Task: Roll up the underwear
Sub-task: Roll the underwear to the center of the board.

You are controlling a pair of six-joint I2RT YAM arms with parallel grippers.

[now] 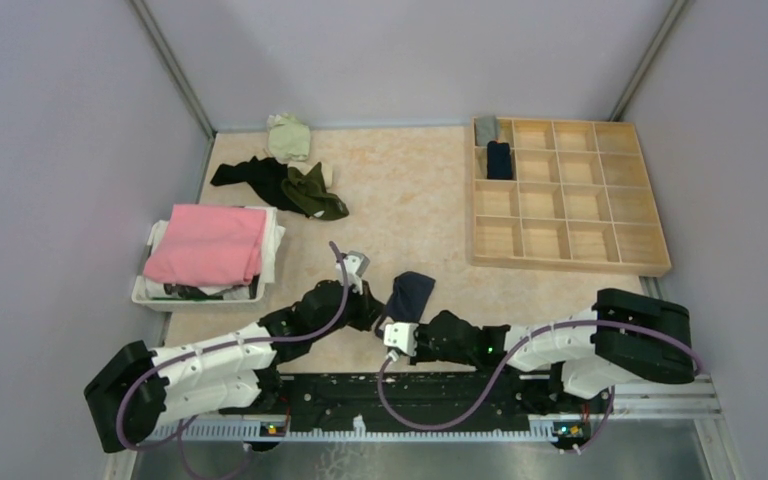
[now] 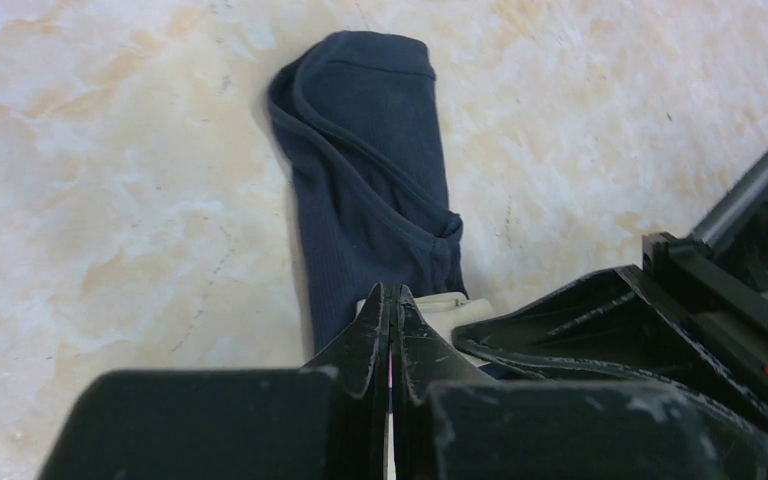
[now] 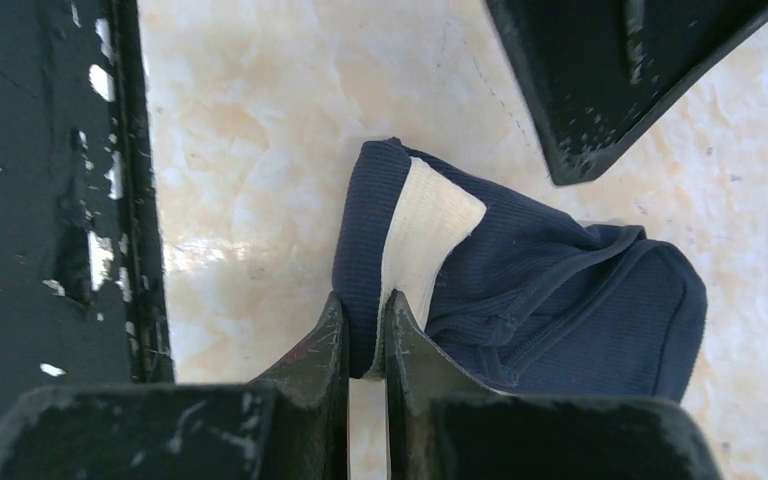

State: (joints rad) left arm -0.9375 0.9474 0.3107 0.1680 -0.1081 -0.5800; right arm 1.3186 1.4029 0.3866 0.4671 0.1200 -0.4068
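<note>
The beige marbled desk [image 1: 400, 200] fills the top view, with the two arms at its 6 o'clock edge. At 2 o'clock lies a flat wooden tray with square compartments [image 1: 570, 195]; in its far left corner compartment sits a grey rolled piece [image 1: 485, 130], and a navy rolled piece [image 1: 498, 160] is just on the near side of it. At 9 o'clock stands a white plastic basket [image 1: 150, 290] with a folded pink cloth [image 1: 210, 245] on top. At 11 o'clock is a loose heap of black and olive green underwear [image 1: 290, 185], and a pale green piece [image 1: 288, 135] lies just behind it. Near 6 o'clock, between both wrists, the navy ribbed underwear with beige crotch lining lies folded long and narrow on the desk. The right tool [image 3: 365, 320] is clamped on its crotch end. The left tool [image 2: 392, 300] has its fingers pressed together, with the tips at the same near end of the cloth; I cannot tell if fabric is caught between them.
</note>
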